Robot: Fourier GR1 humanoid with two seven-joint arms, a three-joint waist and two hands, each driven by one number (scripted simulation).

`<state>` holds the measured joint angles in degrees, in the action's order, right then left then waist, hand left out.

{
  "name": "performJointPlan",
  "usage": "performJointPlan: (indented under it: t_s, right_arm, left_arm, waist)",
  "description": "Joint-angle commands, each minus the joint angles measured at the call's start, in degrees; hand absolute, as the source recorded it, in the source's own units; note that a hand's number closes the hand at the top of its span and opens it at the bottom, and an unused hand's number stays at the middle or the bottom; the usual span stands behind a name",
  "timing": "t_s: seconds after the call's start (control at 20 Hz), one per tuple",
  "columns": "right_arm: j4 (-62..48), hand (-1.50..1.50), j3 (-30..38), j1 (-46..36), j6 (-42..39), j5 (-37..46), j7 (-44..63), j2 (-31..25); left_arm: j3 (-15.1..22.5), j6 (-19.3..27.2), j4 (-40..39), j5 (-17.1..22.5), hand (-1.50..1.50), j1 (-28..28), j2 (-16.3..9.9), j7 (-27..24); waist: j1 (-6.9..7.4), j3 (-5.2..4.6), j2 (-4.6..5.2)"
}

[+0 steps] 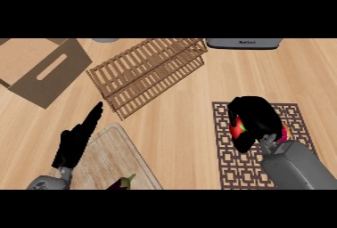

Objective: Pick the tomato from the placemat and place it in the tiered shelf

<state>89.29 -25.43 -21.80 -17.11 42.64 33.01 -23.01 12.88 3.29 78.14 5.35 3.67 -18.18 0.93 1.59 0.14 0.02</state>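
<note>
On the brown patterned placemat point(296, 116) at the right lies the red tomato point(238, 127), mostly hidden under my right hand point(255, 116). The hand's fingers curl over and around it; only a red sliver with a green stem spot shows at the left, and a little red at the right. The slatted wooden tiered shelf point(148, 71) lies at the upper middle, apart from the hand. My left hand point(77, 139) is at the lower left, fingers straight, over a wooden cutting board point(115, 160).
A purple eggplant point(122, 183) sits at the cutting board's near edge. A cardboard box point(43, 71) stands at the upper left. A grey appliance point(245, 43) is at the top right, with a grey round object point(104, 39) at the top edge.
</note>
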Motion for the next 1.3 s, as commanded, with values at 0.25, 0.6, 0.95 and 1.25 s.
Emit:
performJointPlan:
  t_s: [0.25, 0.6, 0.95, 1.25]
  right_arm:
    - [8.24, 1.50, 11.22, -10.01, -6.08, -7.04, -11.91, -7.36]
    - [6.28, 1.50, 22.41, -20.18, -2.43, -15.04, -8.81, -0.13]
    - [-3.17, 1.50, 24.32, -34.61, -2.65, -13.10, -4.60, 2.05]
    - [-22.98, 1.50, 23.73, -48.56, 4.38, -6.93, -6.96, 6.17]
  left_arm:
    - [0.19, 0.92, 0.31, -1.17, 0.00, -3.10, 1.61, 1.06]
    - [-0.81, 0.39, -2.47, -1.95, 0.00, -1.38, 2.11, -0.76]
    - [-0.59, -0.39, 2.96, -2.78, 0.00, -3.51, 1.89, 2.84]
    - [-2.67, -3.77, -3.49, -1.58, 0.00, 0.56, 1.77, -0.13]
  waist:
    - [-1.49, -0.14, -0.14]
    - [-1.03, -0.17, 0.13]
    - [-0.61, -0.16, 0.02]
    - [0.20, -0.23, 0.55]
